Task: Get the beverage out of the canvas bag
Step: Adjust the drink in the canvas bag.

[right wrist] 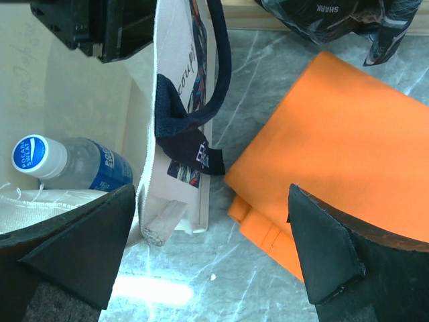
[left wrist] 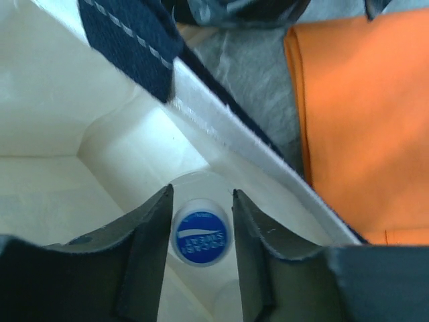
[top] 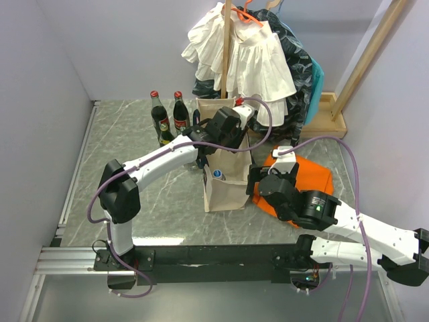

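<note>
The cream canvas bag point(top: 228, 184) with navy handles stands upright mid-table. A clear bottle with a blue-and-white cap point(left wrist: 200, 235) lies inside it; it also shows in the right wrist view point(right wrist: 70, 164) and the top view point(top: 218, 174). My left gripper point(left wrist: 201, 221) is open, reaching down into the bag, its fingers on either side of the cap without closing on it. My right gripper point(right wrist: 211, 251) is open and empty, just right of the bag's corner, one finger over the bag's rim point(right wrist: 157, 114), the other over the orange cloth point(right wrist: 335, 147).
Two red-capped dark glass bottles point(top: 167, 117) stand behind the bag on the left. A folded orange cloth point(top: 305, 181) lies right of the bag. White clothes and a dark bag hang on a wooden rack point(top: 248, 60) at the back.
</note>
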{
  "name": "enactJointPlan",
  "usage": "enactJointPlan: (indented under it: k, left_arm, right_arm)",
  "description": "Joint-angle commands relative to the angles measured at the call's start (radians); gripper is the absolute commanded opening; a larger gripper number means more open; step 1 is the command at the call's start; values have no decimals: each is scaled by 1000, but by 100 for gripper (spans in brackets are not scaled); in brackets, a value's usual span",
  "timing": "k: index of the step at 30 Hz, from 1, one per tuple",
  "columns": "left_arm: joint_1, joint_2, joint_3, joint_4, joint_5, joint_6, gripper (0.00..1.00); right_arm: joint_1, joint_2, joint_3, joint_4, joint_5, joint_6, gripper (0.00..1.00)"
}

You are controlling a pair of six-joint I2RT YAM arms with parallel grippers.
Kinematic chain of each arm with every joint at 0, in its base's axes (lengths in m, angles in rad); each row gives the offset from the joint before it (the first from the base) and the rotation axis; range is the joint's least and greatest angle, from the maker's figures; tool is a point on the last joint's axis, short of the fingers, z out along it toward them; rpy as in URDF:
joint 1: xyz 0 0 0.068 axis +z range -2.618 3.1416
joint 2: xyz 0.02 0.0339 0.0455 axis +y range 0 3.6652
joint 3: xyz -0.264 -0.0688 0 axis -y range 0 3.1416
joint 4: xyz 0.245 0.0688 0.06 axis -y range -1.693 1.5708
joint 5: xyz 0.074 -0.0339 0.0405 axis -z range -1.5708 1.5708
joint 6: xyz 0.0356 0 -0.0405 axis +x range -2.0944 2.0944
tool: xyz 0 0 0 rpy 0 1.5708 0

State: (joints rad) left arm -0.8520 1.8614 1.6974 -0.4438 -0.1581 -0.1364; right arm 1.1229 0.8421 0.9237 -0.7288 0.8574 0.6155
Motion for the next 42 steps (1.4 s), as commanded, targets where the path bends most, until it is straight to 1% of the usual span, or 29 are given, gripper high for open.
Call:
enactJointPlan:
  k: [1,3,12,19,22,23,26,29,34,39,42]
  left_arm:
    - [1,-79,5,100,8,-14,50]
    - [1,-82,-2,102,12,-15,50]
    - [1,-79,1,82,9,-26,52]
    - [1,-82,-15,68,-26,-38,62]
    - [5,-85,-25,76,-44,-45,77]
    - [8,-90,-31,82,-47,-49,83]
    - [14,-90,-28,91,-50,-60,87]
    - [18,-71,-9,65,-57,-63,86]
    - [18,-59,-5,50,-58,-71,76]
    - [19,-53,-7,28,-75,-78,73]
    - [19,-61,-22,31,-67,-83,73]
  right_arm:
    - [-3,-17,-3,-15,28,13,100]
    - [-5,-18,-2,-20,31,13,100]
    - [-5,-20,-6,-21,29,15,100]
    - [-6,-21,-9,-15,29,13,100]
    - [-5,-23,-11,-14,28,12,100]
    - [-6,-23,-13,-12,28,12,100]
    - [-5,-20,-13,-11,25,10,100]
    - [-5,-21,-13,-17,28,16,100]
    - [-5,-34,-20,-11,28,12,100]
    - [-5,-25,-19,-9,28,10,100]
    - [-5,-21,-16,-4,23,9,100]
